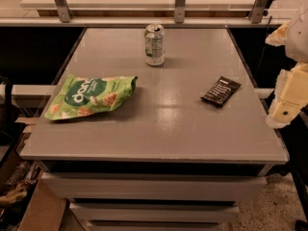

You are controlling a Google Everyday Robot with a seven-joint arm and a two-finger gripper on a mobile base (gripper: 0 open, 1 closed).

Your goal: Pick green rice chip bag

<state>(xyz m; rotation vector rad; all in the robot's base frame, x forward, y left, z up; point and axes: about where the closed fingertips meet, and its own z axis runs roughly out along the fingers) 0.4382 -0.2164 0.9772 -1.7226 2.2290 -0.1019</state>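
The green rice chip bag (91, 97) lies flat on the left side of the grey table top (159, 124). It is light green with a dark-green round logo and pictured orange-tan chips. My gripper (288, 97) shows as cream-white parts at the right edge of the view, beyond the table's right edge and far to the right of the bag. It holds nothing that I can see.
A silver-green drink can (154, 44) stands upright at the back middle of the table. A small dark flat wrapper (221, 91) lies at the right. A metal-framed rail (179, 4) runs behind the table. Drawers (154, 186) sit below the front edge.
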